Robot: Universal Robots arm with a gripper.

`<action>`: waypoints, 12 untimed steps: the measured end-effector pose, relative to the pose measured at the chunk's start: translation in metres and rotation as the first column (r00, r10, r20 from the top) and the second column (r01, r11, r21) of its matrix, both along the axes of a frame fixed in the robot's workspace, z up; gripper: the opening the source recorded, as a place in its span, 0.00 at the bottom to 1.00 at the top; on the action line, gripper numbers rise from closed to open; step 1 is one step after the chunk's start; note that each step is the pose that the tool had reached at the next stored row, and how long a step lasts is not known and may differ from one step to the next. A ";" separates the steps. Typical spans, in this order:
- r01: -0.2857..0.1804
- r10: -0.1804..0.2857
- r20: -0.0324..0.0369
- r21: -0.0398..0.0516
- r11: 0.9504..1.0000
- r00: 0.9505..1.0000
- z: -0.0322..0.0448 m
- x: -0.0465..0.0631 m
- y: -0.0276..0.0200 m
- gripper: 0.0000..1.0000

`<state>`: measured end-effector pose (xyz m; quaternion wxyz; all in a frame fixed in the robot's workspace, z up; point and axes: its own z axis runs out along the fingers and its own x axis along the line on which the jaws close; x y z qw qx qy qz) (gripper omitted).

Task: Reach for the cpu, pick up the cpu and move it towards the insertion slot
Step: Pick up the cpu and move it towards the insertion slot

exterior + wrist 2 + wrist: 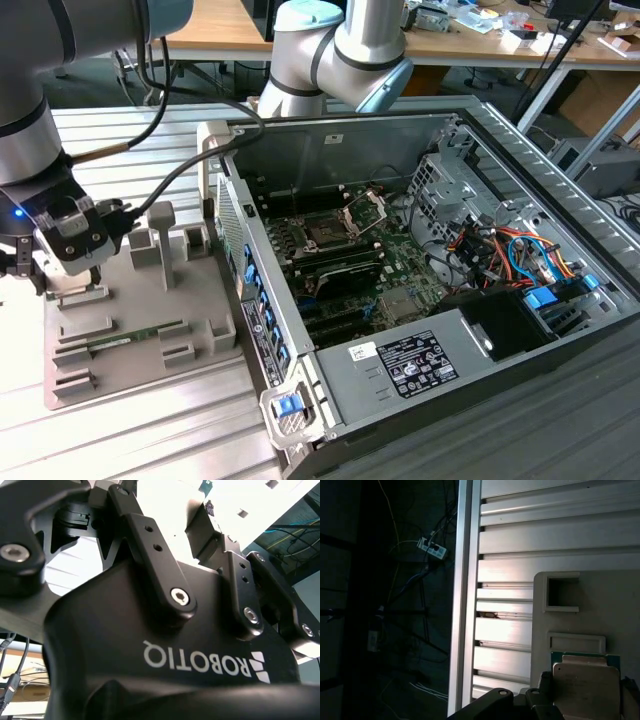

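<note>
One arm (345, 45) reaches from the upper middle of the exterior view round to the exterior view's left. There its gripper (25, 272) hangs low over the left end of one grey holder tray (205, 330) on the ribbed metal worktop (150, 430). The tray carries one long green memory stick (135, 341) lying flat in a groove, besides bare recesses and upright posts (160, 235).

In the first wrist view the one cpu (585, 687), silvery face up with a thin green-tan rim, sits over the tray's pale surface near the worktop's edge. The jaws stand at two opposite sides of it; whether they clamp it or only flank it I cannot tell.

One open computer case (330, 135) takes up the exterior view's middle and right. Inside lies the mainboard (390, 300) with the one insertion slot (325, 233), its hinged bracket (366, 208) swung up, well apart from the gripper. Also inside are:
- black memory slots (340, 268)
- a bundle of orange and blue cables (515, 245)
- a power supply (480, 368) bearing one large dark label (420, 362) and one small white sticker (362, 350), their print too small to read

White lettering (197, 662) runs upside down across the gripper's black body in the second wrist view.
</note>
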<state>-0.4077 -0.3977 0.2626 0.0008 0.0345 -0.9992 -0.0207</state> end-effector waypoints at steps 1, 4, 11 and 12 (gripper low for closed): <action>0.000 0.000 0.000 0.000 1.000 1.000 0.0002 0.000 0.0000 0.55; 0.000 0.000 0.000 0.000 1.000 1.000 0.0011 0.000 0.0000 0.55; 0.000 0.000 0.000 0.000 1.000 1.000 0.0031 0.000 0.0000 0.55; 0.000 0.000 0.000 0.000 1.000 1.000 0.0035 0.000 0.0000 0.55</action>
